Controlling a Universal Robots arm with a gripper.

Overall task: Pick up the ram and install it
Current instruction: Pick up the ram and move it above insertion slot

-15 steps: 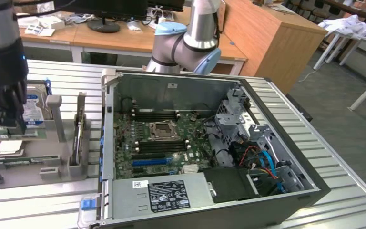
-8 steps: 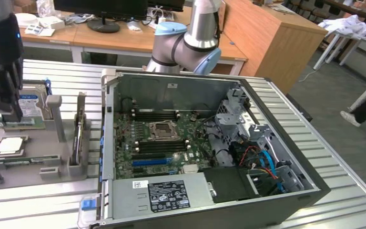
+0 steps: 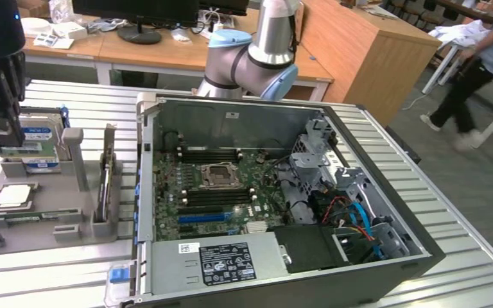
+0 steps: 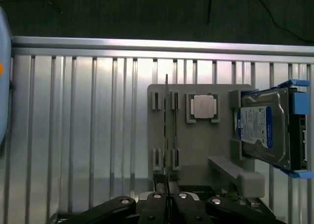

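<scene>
At the tool: the tool (image 4: 167, 198) has its fingers pressed together, clamped on the ram (image 4: 167, 126).
Ram: a thin green stick, seen edge-on in the wrist view and running straight out from between the fingers, above the grey holder (image 4: 196, 150).
Holder: a square silver processor chip (image 4: 203, 106) lies flat in its recess; just beside it a silver, blue-labelled hard drive (image 4: 262, 130) sits in blue brackets.
Desk: the slatted metal desk (image 3: 58, 273) carries the holder and an open computer case (image 3: 221, 119).
Case: it lies on its side, well apart from the tool, toward the exterior view's right; black memory slots (image 3: 212, 154) flank the processor socket on the motherboard.
Behind: the arm (image 3: 259, 61) rises beyond the case; a person (image 3: 477, 70) stands farther off.
</scene>
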